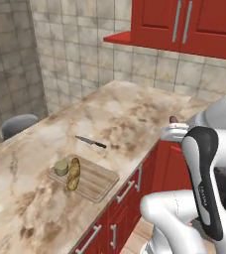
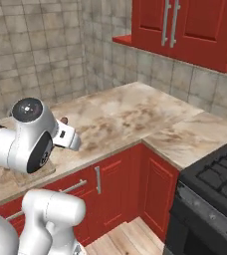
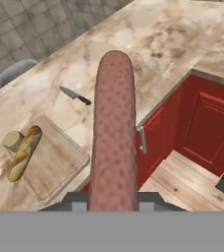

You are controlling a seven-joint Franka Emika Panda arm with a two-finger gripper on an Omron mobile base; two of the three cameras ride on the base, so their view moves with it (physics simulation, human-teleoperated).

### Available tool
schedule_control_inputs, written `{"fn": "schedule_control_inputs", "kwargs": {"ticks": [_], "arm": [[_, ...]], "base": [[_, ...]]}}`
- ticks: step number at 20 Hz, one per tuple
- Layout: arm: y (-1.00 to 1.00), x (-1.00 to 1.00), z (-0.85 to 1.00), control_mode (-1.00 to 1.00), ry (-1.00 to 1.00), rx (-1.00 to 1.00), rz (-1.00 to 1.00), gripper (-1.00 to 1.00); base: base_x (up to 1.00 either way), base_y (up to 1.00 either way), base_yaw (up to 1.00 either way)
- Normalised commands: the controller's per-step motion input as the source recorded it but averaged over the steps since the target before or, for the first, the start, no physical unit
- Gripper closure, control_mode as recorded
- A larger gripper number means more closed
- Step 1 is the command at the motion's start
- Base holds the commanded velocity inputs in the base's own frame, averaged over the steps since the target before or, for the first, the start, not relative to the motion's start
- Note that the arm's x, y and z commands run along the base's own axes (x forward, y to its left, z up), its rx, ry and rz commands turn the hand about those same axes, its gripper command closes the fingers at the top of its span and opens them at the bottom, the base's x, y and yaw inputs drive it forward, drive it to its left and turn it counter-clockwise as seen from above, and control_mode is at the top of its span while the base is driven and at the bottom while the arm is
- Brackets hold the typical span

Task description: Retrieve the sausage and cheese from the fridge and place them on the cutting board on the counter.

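Hand pinching sausage, apparently above counter edge; cheese on cutting board.

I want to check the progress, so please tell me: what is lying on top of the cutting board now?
On the cutting board lie the cheese and a bread loaf, side by side. The board under them is visible. The sausage is not there; the gripper holds it.

Both base views look down from behind the arm, sharing the table; hand view looks along the jaws.
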Motion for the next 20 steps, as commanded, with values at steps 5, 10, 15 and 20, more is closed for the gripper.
{"fn": "schedule_control_inputs", "kwargs": {"ticks": [5,10,15,20], "arm": [[0.0,0.0,0.0,1.0,0.0,0.0,0.0,1.0],[0.0,0.0,0.0,1.0,0.0,0.0,0.0,1.0],[0.0,0.0,0.0,1.0,0.0,0.0,0.0,1.0],[0.0,0.0,0.0,1.0,0.0,0.0,0.0,1.0]], "base": [[-0.37,0.28,0.57],[0.03,0.0,0.23],[-0.05,0.01,0.07],[0.0,0.01,0.0]]}}
